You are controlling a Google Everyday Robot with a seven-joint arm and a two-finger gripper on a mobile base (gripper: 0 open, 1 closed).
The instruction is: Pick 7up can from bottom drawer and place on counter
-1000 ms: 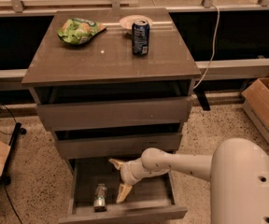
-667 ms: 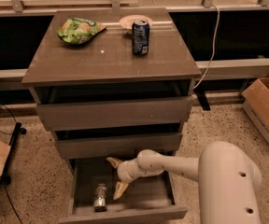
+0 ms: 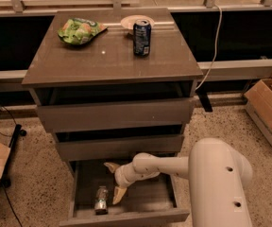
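7up can point(image 3: 101, 199): small silvery can with a green label; sat on the drawer floor at the 7 o'clock corner, close to the left wall and the front panel. Whether it stood upright or lay down could not be told.
Bottom drawer point(image 3: 151, 200): lowest of three, grey-brown, deep box with a plain flat front; was pulled fully out.
Counter point(image 3: 108, 63): flat, glossy grey-brown cabinet top, wider than the drawers; lay at 12 o'clock from the open drawer, well above the can.
Gripper point(image 3: 111, 183): was inside the bottom drawer, at 2 o'clock from the can, jaws spread wide, lower tip just beside the can; nothing gripped.
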